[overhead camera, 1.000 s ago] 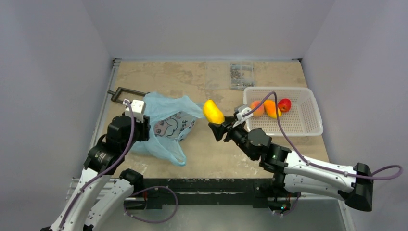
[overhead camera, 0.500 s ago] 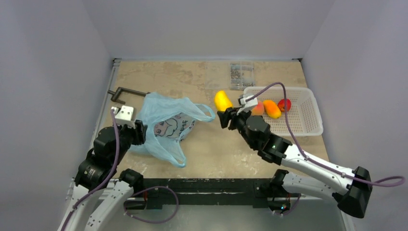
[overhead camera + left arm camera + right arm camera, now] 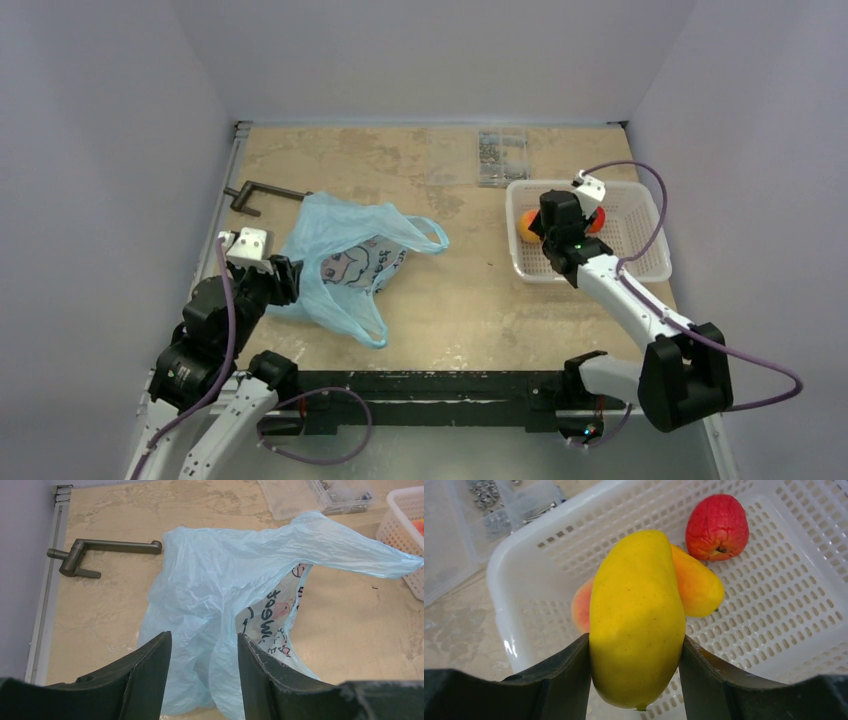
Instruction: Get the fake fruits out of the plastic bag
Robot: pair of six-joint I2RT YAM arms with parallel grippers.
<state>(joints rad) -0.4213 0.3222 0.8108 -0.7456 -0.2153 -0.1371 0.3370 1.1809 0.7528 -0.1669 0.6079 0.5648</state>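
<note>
Drop-off step: the right claw (image 3: 634, 645) clamps a yellow fruit (image 3: 636, 605) directly above the white basket (image 3: 519, 565), other fruits (image 3: 717, 527) lying below it. Next, lower and release gently. The left claw (image 3: 202, 642) gapes, plastic bag (image 3: 210, 580) just ahead on the desk (image 3: 350, 615).

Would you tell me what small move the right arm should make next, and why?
Probably lower slightly and open the right gripper: it holds the yellow fruit above the white basket, where the other fruits already lie.
</note>
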